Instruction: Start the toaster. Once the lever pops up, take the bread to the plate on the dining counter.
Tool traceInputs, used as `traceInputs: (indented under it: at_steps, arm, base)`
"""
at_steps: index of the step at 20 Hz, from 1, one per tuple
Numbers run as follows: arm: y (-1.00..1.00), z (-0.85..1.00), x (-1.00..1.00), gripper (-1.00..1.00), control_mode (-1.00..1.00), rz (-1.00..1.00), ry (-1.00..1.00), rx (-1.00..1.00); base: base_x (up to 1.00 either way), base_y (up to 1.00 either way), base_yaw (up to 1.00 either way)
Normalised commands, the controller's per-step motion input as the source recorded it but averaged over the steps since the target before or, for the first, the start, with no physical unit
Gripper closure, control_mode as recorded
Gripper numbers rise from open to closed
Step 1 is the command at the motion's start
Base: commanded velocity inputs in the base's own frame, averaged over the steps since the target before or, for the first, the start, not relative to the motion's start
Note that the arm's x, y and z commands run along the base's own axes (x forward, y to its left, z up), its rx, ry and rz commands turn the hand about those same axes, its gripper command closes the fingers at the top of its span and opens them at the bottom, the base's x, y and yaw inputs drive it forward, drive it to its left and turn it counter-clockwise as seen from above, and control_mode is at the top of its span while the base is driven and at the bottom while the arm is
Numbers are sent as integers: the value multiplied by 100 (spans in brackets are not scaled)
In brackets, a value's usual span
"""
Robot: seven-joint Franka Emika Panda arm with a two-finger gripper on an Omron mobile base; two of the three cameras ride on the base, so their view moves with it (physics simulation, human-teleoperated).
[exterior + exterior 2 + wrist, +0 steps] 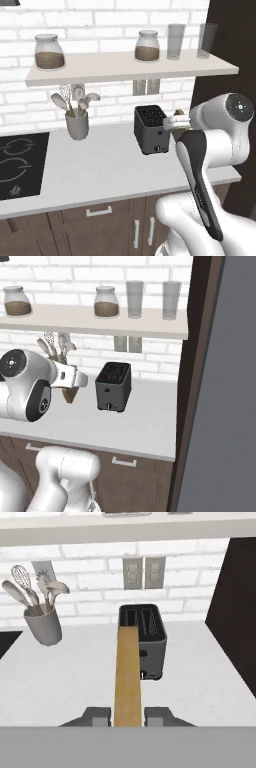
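**Two dark finger tips clamp a tan slice of toast above the worktop**

Two small dark fingertips (99, 715) of the gripper (127, 717) stand either side of the thin tan-brown slice of bread (127, 672) in the hand view, pressed against its faces, so the jaws are only slightly apart and closed on the slice. The bread is seen edge-on there: a narrow tan strip whose long axis runs straight away from the hand, its far end pointing toward the small boxy dark grey two-slot toaster (144, 639) and overlapping that toaster's left slot in the picture. Whether the far end touches the toaster cannot be told.

In the left base view the white arm's hand sits just to the right of the toaster (149, 129), and a small sliver of tan shows behind the hand; the fingers themselves are hidden by the arm. In the right base view the toaster (114, 386) stands upright on the pale grey worktop (145, 421), slots up, with its small light knob low on the front, while the white hand sits to its left.

A grey utensil cup (44, 626) holding a whisk and spoons stands on the same worktop well left of the toaster, against the white brick wall (90, 567). A black hob (20, 164) is set into the worktop at far left. Two glass jars of brown grains (49, 51) and two clear tumblers (176, 41) sit on the white shelf (125, 67) above.
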Motion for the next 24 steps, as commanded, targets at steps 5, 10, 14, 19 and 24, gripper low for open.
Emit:
traceInputs:
  at_steps: [5, 10, 14, 19, 24]
  arm:
    - [0, 0, -2, 100, -100, 0, 3, 0]
    - [0, 0, 0, 100, -100, 0, 0, 0]
    - [0, 0, 0, 100, -100, 0, 0, 0]
    - [0, 0, 0, 100, -100, 0, 0, 0]
    - [0, 0, -3, 100, 100, 0, 0, 0]
  base:
    - [0, 0, 0]
    - [0, 0, 0]
    - [0, 0, 0]
    - [0, 0, 0]
    - [-28, 0, 0]
